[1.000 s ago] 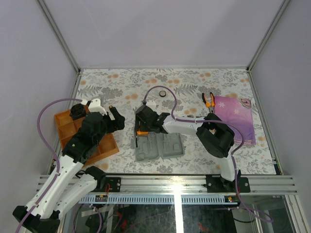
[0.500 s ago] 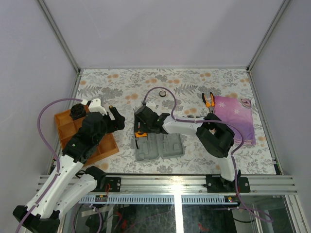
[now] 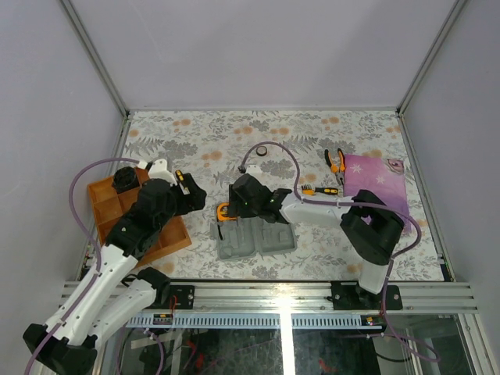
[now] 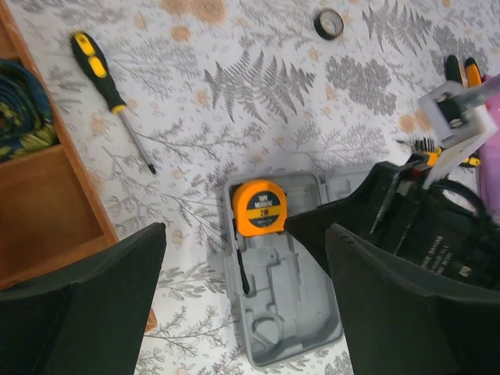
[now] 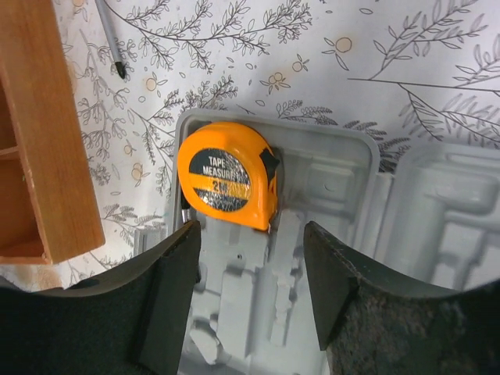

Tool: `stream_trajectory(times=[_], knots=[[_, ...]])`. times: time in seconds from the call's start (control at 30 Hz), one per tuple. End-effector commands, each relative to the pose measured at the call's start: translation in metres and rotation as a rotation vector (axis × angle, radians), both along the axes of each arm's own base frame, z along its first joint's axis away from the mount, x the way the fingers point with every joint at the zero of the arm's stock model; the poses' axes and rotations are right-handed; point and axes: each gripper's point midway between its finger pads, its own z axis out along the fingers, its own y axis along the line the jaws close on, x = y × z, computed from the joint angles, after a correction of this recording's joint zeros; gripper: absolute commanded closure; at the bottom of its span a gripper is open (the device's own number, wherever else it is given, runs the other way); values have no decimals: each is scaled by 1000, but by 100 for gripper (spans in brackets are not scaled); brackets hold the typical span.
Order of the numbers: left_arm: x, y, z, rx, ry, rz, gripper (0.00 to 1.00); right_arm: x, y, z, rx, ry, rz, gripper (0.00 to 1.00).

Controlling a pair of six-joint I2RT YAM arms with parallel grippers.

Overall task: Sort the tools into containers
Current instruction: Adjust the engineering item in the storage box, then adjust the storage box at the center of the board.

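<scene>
A: Nearest first. Where is the tape measure?

B: The tape measure [image 5: 226, 176] lies flat, label up, in the far-left corner of the grey case [image 5: 336, 180]. The right hand [image 5: 251, 250] hangs over it with its fingers spread. It holds nothing and does not touch the tape measure.

A: And if it needs seating?

B: I'd judge it dense, with a hard, smooth shell that is likely slippery on the rounded edge. Press on the flat top, or pinch across the straighter sides.

A: The left hand?

B: The left hand [image 4: 246, 250] is wide and empty, near the wooden tray [image 4: 47, 211].

A: What's beyond that?

B: The screwdriver [image 4: 117, 101] lies on the tabletop [image 3: 195, 133] just beside the tray. It is probably stiff, light and apt to roll, so grip crosswise on the black-and-yellow handle, not the thin shaft. The bit set [image 3: 320, 190] lies beside the right arm.

A: And farther out?

B: The pliers [image 3: 335, 161] lie just beside the purple cloth [image 3: 383, 187]. They look heavier, and the handles may swing, so take them near the pivot. Farthest is the tape ring [image 4: 329, 24], which is light and low. Pinch one wall through its hole.
</scene>
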Motion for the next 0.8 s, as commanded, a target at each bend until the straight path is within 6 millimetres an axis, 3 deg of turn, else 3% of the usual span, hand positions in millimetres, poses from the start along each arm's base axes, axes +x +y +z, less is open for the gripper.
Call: stream_trajectory(times=[0.0, 0.17, 0.37, 0.77], knots=[[0, -22, -11, -134, 39, -36, 19, 4, -3, 33, 58, -111, 19, 41], [-4, -37, -41, -224, 121, -46, 21, 3, -29, 26, 28, -91, -1, 46], [-12, -40, -74, -242, 189, -49, 22, -1, -57, 16, -74, -71, -20, 48], [-16, -39, -83, -250, 211, -37, 23, -2, -64, -16, -216, -12, -6, 50]])
